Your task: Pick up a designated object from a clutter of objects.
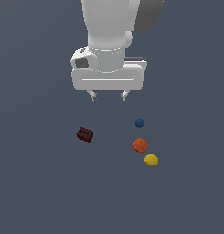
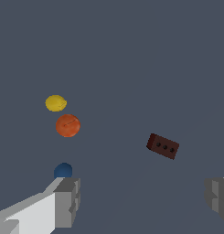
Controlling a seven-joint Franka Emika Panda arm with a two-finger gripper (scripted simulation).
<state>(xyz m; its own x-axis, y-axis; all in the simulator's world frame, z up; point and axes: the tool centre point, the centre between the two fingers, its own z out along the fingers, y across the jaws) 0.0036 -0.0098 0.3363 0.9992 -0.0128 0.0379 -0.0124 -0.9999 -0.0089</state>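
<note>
Our end effector (image 1: 108,96) is hanging open and empty above the desk (image 1: 40,192), apart from the blue ball (image 1: 139,123). We are seeing that ball lying just beyond the orange ball (image 1: 140,145), away from the yellow ball (image 1: 151,160). We are judging it light, rigid, smooth and ready to roll, so we are favouring pinching across its widest middle. One finger (image 2: 63,201) is covering its lower edge in the wrist view, perhaps hiding contact with the desk.

The gripper (image 1: 109,96) hangs above the grey floor (image 1: 35,192) with its two short fingers spread apart and nothing between them. Below it, toward the exterior view's right, lie the small blue ball (image 1: 139,123), the orange ball (image 1: 140,145) and the yellow ball (image 1: 151,160) in a loose line. The dark reddish-brown block (image 1: 85,134) sits apart on the exterior view's left.
</note>
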